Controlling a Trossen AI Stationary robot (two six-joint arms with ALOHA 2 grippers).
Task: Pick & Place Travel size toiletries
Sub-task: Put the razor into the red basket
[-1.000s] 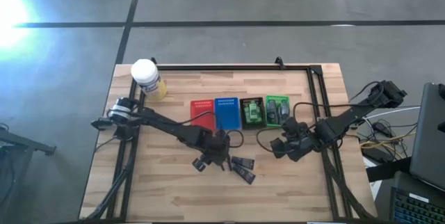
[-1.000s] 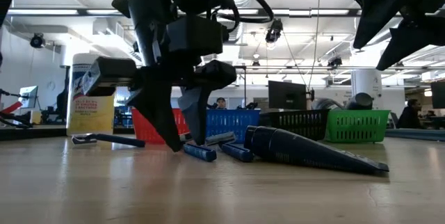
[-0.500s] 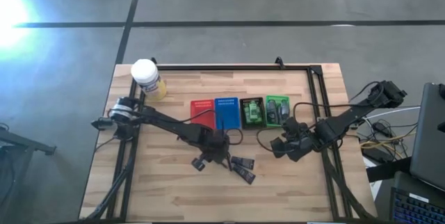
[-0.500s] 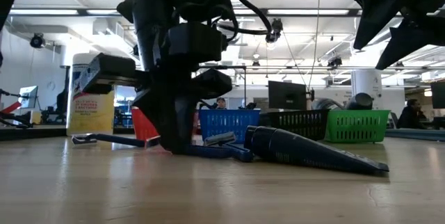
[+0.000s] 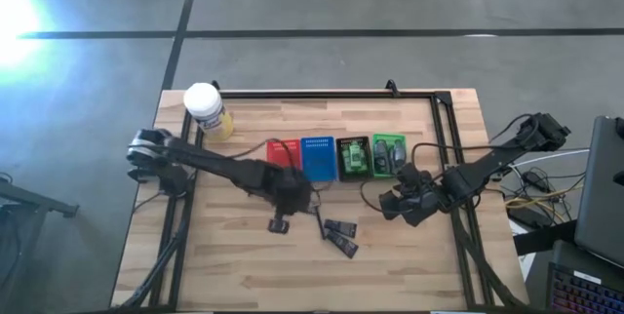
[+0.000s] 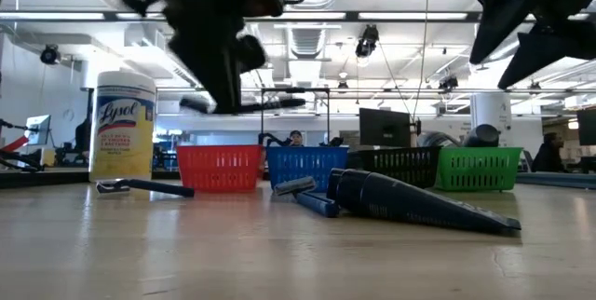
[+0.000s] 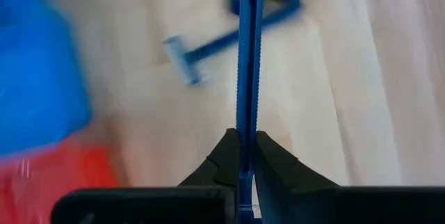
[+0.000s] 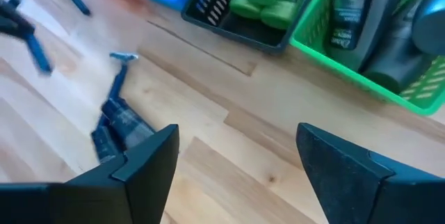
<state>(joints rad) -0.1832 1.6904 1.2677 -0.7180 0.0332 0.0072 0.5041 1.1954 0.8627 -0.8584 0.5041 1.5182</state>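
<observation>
My left gripper [image 5: 290,195] hangs above the table just near of the red basket [image 5: 283,152], shut on a thin blue razor [image 6: 265,105]. Two more razors lie flat on the wood, one [image 6: 144,186] to the left and one [image 6: 300,188] beside the dark packets [image 5: 341,237]. The black basket [image 5: 354,157] holds green tubes and the green basket [image 5: 390,153] holds dark tubes. My right gripper [image 8: 240,158] waits open above the table's right part, near of the green basket. My left gripper pinches the blue razor by its handle [image 7: 244,156] between the two fingers [image 7: 221,156]. It comes from above, pointing down. In the left wrist view the handle runs straight out ahead of the fingertips. The razor is lifted clear of the table and lies about level.
A large Lysol jar [image 5: 206,107] stands at the far left corner. The red, blue [image 5: 319,158], black and green baskets sit in a row across the table's middle. A black frame rail [image 5: 322,94] runs along the far edge and down the sides. Bare wood lies along the near edge.
My left gripper stood with its fingers down at the table among the razors, then rose and moved toward the far edge, toward the red basket. The razor it holds has come up from the table, lifted clear and level. The right arm kept still.
</observation>
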